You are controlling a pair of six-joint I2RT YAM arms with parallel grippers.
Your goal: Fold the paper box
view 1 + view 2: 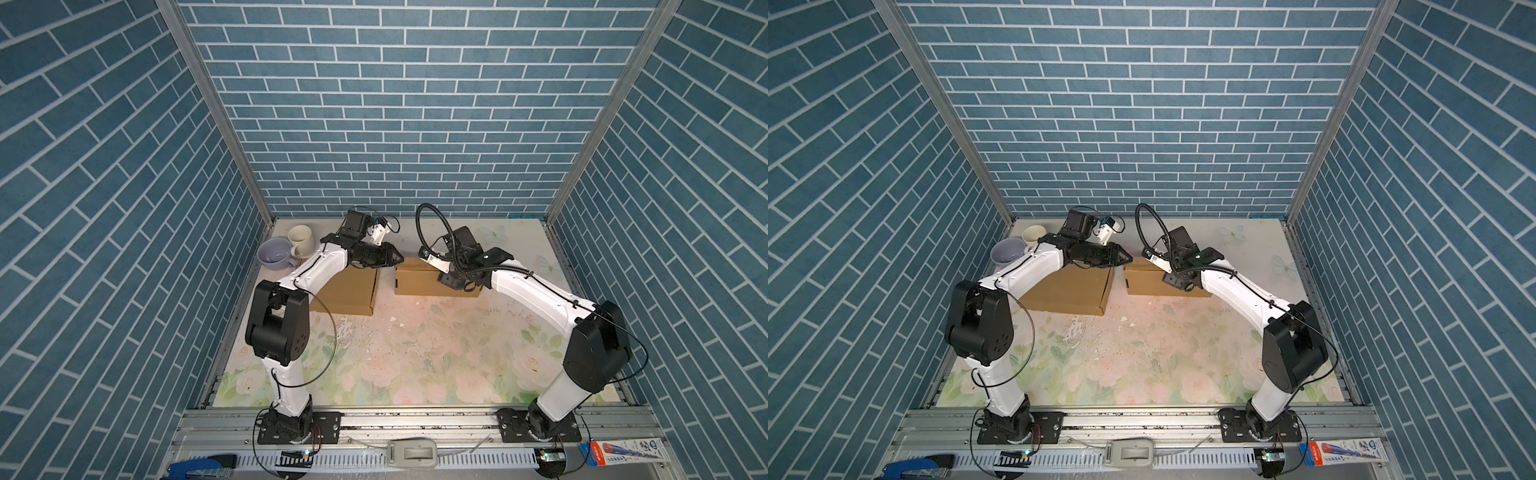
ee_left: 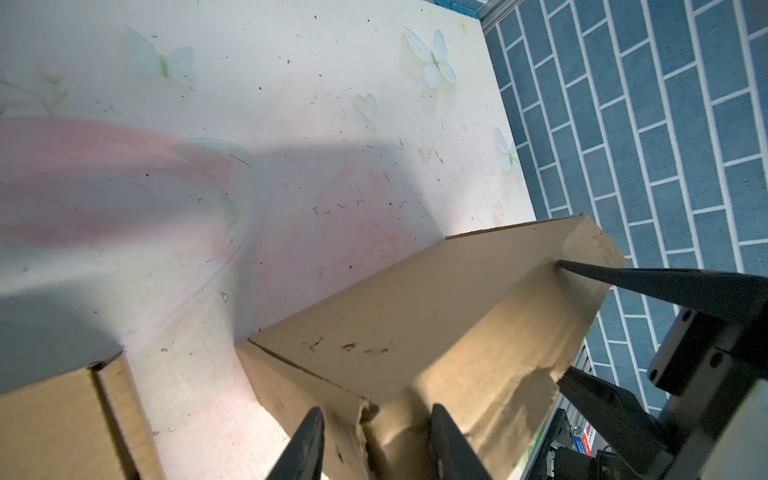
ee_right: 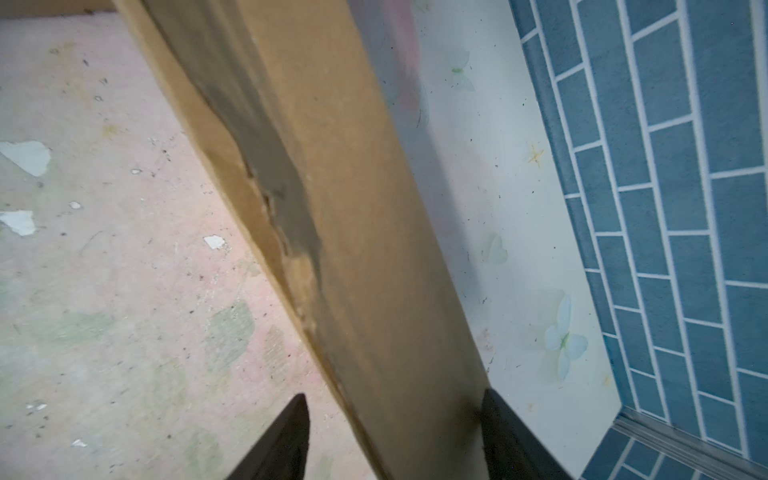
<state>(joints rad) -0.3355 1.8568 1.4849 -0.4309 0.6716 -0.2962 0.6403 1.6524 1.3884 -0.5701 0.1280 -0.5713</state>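
Currently the cardboard box (image 1: 419, 283) sits at the back middle of the flowered table (image 1: 415, 353), just beside a second box (image 1: 349, 293). The left gripper (image 1: 400, 259) is at its left end, fingers apart around a torn corner. The right gripper (image 3: 395, 397) straddles the middle of the box, fingers spread wide, one touching the box's edge.

Brown paper box (image 1: 415, 284) closed, lying flat; second box (image 1: 349, 293) near, apart.
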